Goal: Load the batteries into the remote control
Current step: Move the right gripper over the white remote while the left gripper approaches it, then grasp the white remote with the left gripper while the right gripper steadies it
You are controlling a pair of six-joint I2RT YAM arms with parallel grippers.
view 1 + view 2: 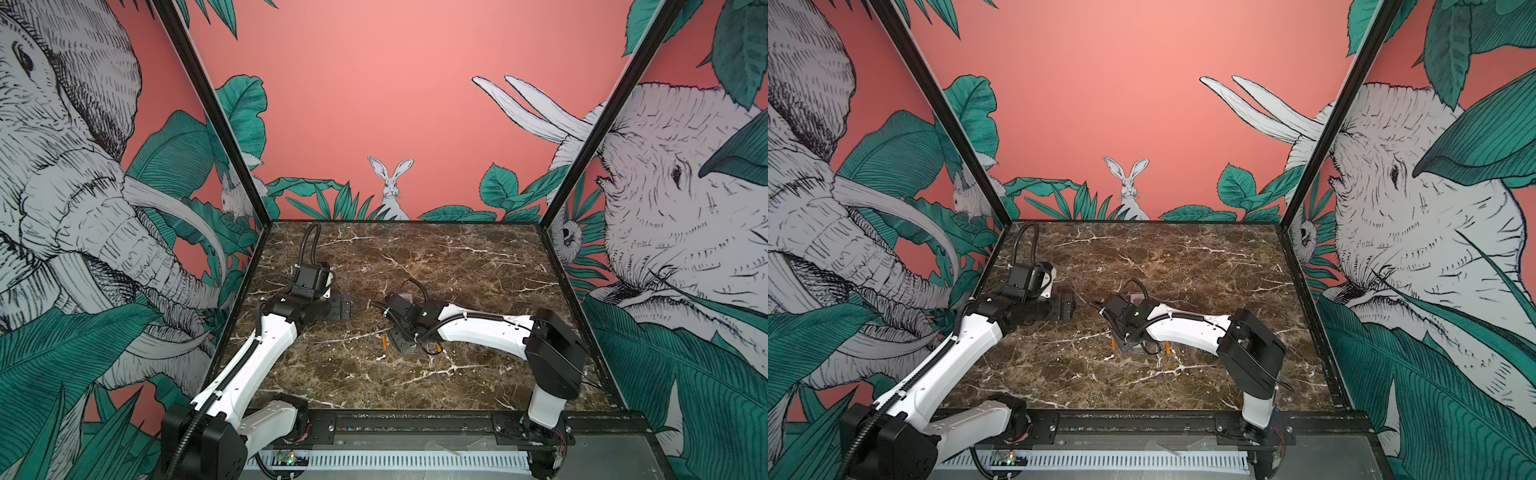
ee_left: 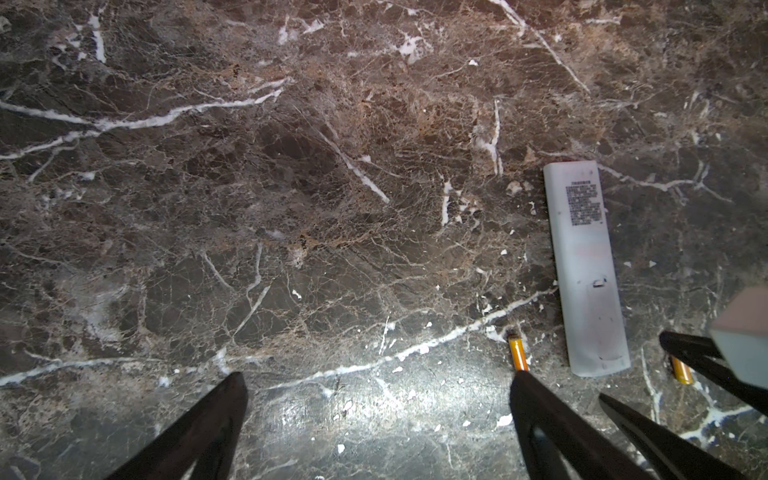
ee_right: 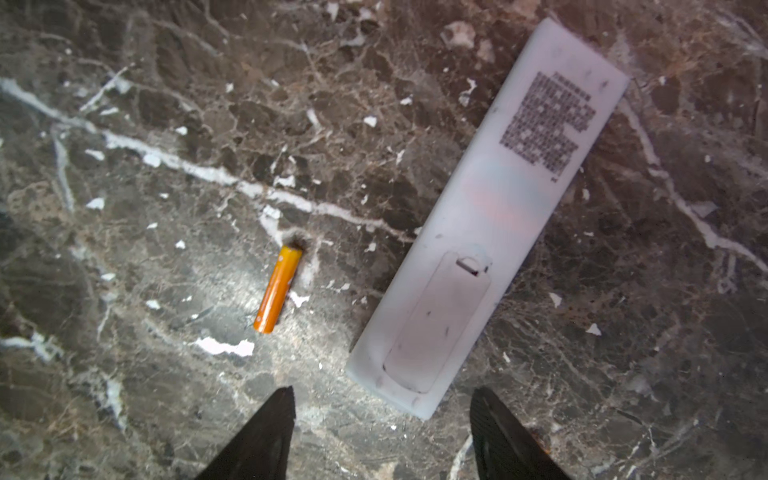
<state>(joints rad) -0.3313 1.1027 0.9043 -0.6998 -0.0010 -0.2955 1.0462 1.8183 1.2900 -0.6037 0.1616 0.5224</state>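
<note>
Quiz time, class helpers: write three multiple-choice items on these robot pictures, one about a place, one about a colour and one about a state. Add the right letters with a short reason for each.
1. Where do the small orange cylindrical batteries lie relative to the slim white plastic remote control?
A. One beside each long side of it
B. Both stacked on top of it
C. Both off the table

2. What colour is the marble-patterned tabletop?
A. Plain white
B. Dark brown with white veins
C. Bright green

3. How does the remote control lie?
A. Buttons facing up
B. Standing on end
C. Flat, printed label up, battery cover in place

Answers:
1 A: the left wrist view shows one battery on either side of the remote.
2 B: every view shows veined brown marble.
3 C: the right wrist view shows the dark label and the closed cover.
</note>
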